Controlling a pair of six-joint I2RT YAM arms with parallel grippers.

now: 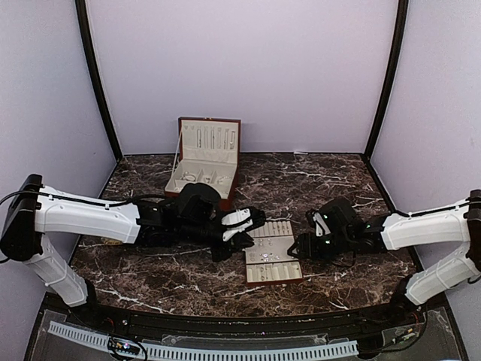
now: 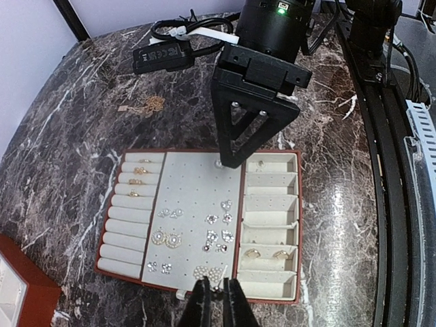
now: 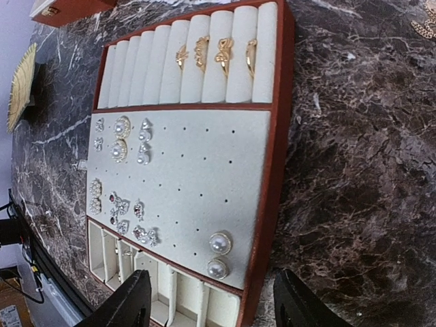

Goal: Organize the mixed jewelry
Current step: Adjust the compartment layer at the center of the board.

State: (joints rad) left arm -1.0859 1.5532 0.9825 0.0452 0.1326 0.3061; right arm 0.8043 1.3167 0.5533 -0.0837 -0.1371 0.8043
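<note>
My right end effector [image 3: 214,303] hangs wide open and empty over one long side of the tray [image 3: 271,170]. Two pearl studs [image 3: 219,253] sit just ahead of it, in line with the gap, so this arm is the nearer one. My left end effector [image 2: 217,304], at the opposite long side, is narrowed to a slit beside a cluster stud [image 2: 208,272]; I cannot tell whether it pinches anything. The tray holds gold rings [image 3: 202,53] in its rolls and earrings [image 2: 264,253] in its slots. A chain [image 2: 153,103] lies loose on the bench [image 2: 82,136], and the open box [image 1: 235,162] stands behind.
</note>
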